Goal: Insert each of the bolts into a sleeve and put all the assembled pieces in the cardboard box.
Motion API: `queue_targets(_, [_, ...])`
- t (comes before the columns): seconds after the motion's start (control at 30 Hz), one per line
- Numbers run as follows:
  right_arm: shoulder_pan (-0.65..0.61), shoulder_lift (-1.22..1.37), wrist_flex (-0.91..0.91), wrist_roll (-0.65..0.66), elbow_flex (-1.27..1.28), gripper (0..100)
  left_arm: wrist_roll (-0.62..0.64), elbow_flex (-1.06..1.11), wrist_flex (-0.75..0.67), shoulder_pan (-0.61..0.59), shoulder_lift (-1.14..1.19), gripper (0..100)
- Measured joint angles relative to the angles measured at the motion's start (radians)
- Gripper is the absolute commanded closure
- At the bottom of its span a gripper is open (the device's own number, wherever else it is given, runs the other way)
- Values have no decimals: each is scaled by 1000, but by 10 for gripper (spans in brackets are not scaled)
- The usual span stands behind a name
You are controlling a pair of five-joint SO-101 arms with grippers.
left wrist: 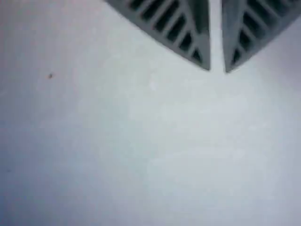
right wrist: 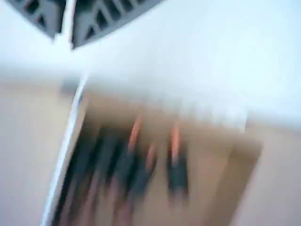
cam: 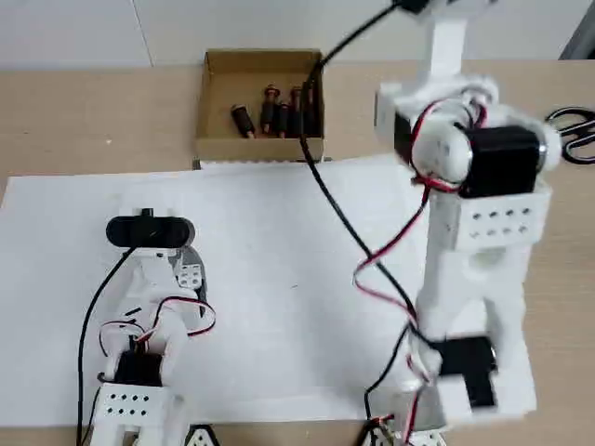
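Observation:
The cardboard box (cam: 212, 102) stands at the far edge of the white paper, with several dark bolt-and-sleeve pieces (cam: 279, 113) lying in it. My left gripper (left wrist: 217, 68) hangs low over bare white paper, its grey ribbed fingers (left wrist: 183, 33) drawn together with nothing between them. That arm (cam: 149, 307) sits at the near left of the table. My right gripper (right wrist: 66, 40) is shut and empty, above the paper's far edge just short of the box (right wrist: 244, 155). The blurred dark and orange pieces (right wrist: 136, 165) lie in the box beyond it. The right arm (cam: 474, 232) stands tall at the right.
A white paper sheet (cam: 297, 307) covers the middle of the wooden table (cam: 84, 121). Black-handled scissors (cam: 576, 130) lie at the far right edge. A black cable (cam: 325, 195) hangs from the right arm's wrist down towards that arm's base.

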Motion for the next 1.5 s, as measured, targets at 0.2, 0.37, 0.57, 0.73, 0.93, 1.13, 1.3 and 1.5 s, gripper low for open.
queue_targets(0.2, [2,-296,-25,-86,511,995,2,0,0,0,0,995])
queue_targets(0.37, [0,-522,-95,-115,885,995,2,0,0,0,0,995])
queue_targets(0.57, [0,-809,-275,-117,1364,995,2,-29,167,0,0,995])
queue_targets(0.73, [0,-1005,-385,-117,1717,995,2,-48,322,0,0,995])
queue_targets(0.93, [-2,-1138,-486,-117,1989,995,2,-48,325,0,0,995])
queue_targets(1.13, [-44,-1168,-503,-117,2038,995,2,-48,325,0,0,995])
queue_targets(1.3, [-63,-1168,-503,-117,2071,995,2,-48,325,0,0,995])
queue_targets(1.5, [-64,-1177,-565,-117,2173,995,2,-48,325,0,0,995])
